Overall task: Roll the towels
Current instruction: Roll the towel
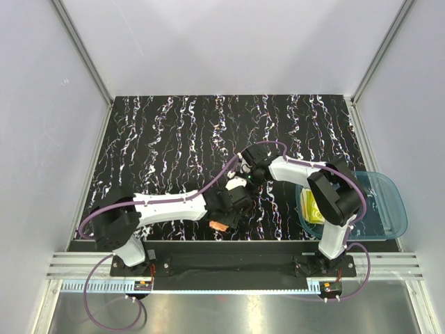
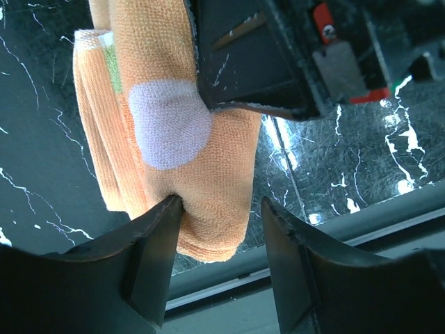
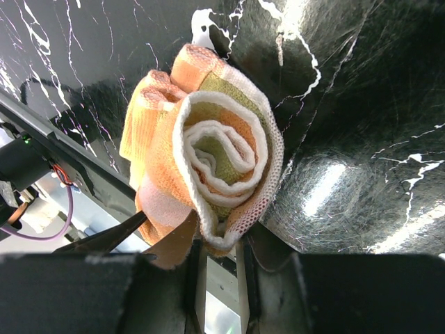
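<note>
Orange towel [image 3: 208, 153] rolled, pinched by right gripper [image 3: 215, 243]; left gripper [image 2: 222, 209] loose around it. Yellow towel [image 1: 311, 207] in right tray [image 1: 389, 209], possibly unrolled.

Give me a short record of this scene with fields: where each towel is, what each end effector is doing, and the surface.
orange towel: rolled into a spiral, held off the table between both arms
yellow towel: lying in the blue tray at right
right end effector: shut on the orange towel's rolled end
left end effector: fingers on either side of the roll, grip unclear
surface: black marbled table
</note>
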